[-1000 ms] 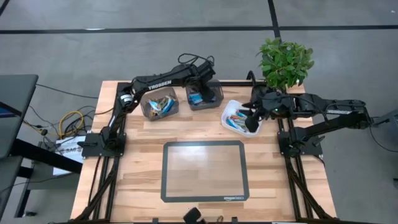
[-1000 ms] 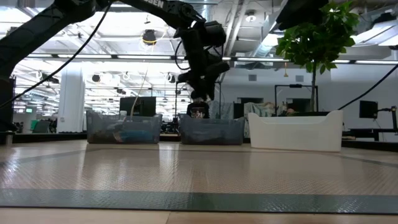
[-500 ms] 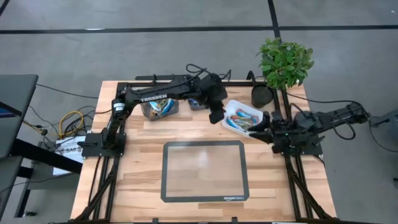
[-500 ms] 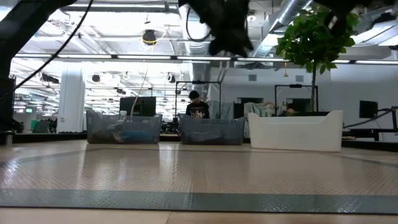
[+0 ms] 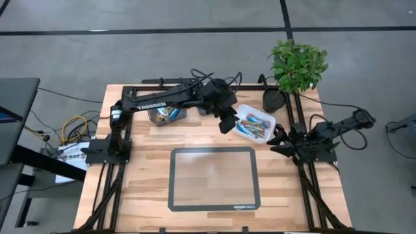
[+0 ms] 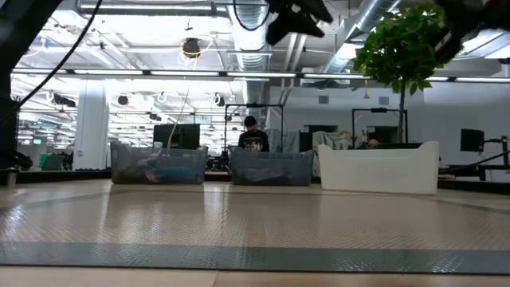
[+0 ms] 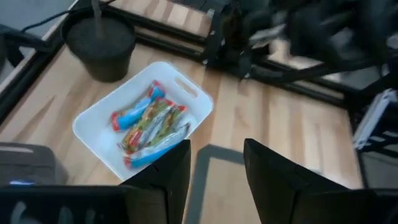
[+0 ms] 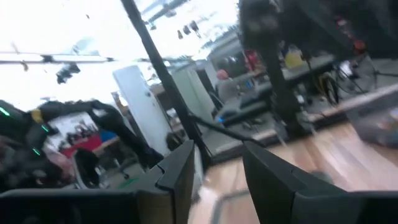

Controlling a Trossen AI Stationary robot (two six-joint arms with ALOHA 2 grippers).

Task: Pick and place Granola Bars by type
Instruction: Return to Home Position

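Left gripper (image 5: 225, 125) hangs above the tabletop (image 5: 143, 169) just off the left side of the white tray (image 5: 239, 112). Its fingers (image 7: 171, 171) are spread apart with nothing between them. The left wrist view looks down past them onto the tray.

Granola Bars (image 7: 149, 124) lie in a loose heap in the tray, blue wrappers mixed with red, orange and tan. The tray sits toward the far right corner of the tabletop.

Left arm (image 5: 162, 99) is stretched long. It rises from its base at the left edge, then runs along the far edge with the wrist bent down toward the tray. It crosses over both dark bins and covers much of them from above.

Left bin (image 6: 158, 163) and right bin (image 6: 271, 167) stand side by side along the far edge, with the tray to their right. More bars show in the left bin. What is in the right bin can't be made out.

Potted plant (image 5: 298, 64) stands at the far right corner, its dark pot just behind the tray. A dark-framed mat (image 5: 174, 182) lies in the near middle of the tabletop with nothing on it.

Right gripper (image 5: 275, 138) sits at the right edge, just off the tray's near right side, also spread and empty. Right arm (image 5: 325, 133) is folded low over its base.

A person (image 6: 252, 137) shows far back in the room behind the bins.
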